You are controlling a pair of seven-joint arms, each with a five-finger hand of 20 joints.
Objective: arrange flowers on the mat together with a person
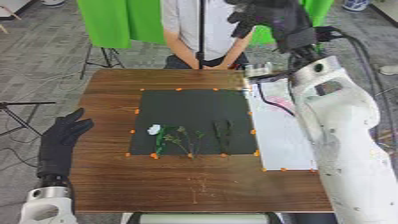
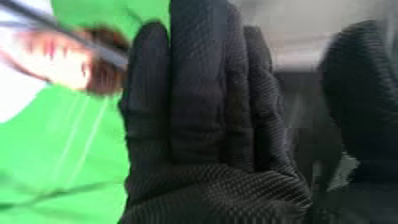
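Head view: the left hand (image 1: 62,134) was held open at the left edge of the table (image 1: 115,185); the right hand (image 1: 258,15) was seen raised past the far edge. A white flower (image 1: 155,130) was noted on the dark mat (image 1: 178,107), near-left part, with thin sprigs (image 1: 184,139) beside it and dark stems (image 1: 221,136) farther right. Right wrist view: the right hand (image 2: 209,115) was found open, its fingers straightened, thumb set apart, with green cloth (image 2: 62,150) recorded behind.
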